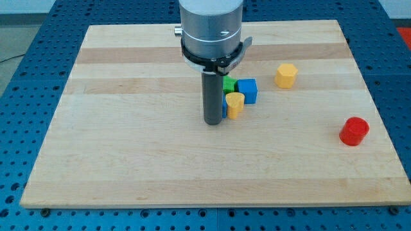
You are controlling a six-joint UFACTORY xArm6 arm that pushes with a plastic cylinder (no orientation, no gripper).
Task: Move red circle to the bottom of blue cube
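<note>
My tip rests on the wooden board, a bare rod with no claw to open or hold anything, just left of a cluster: one yellow block, one blue cube, one green block. The red circle lies well to the tip's right, near the board's edge. A second yellow block sits up-right. The tip should probably circle past the red circle's right side, then push left

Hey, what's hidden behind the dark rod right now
A sliver of another blue block shows at the rod's right edge, beside the yellow block. Above it sit a green block and the blue cube. The rod covers most of that sliver block, so its shape is unknown.
</note>
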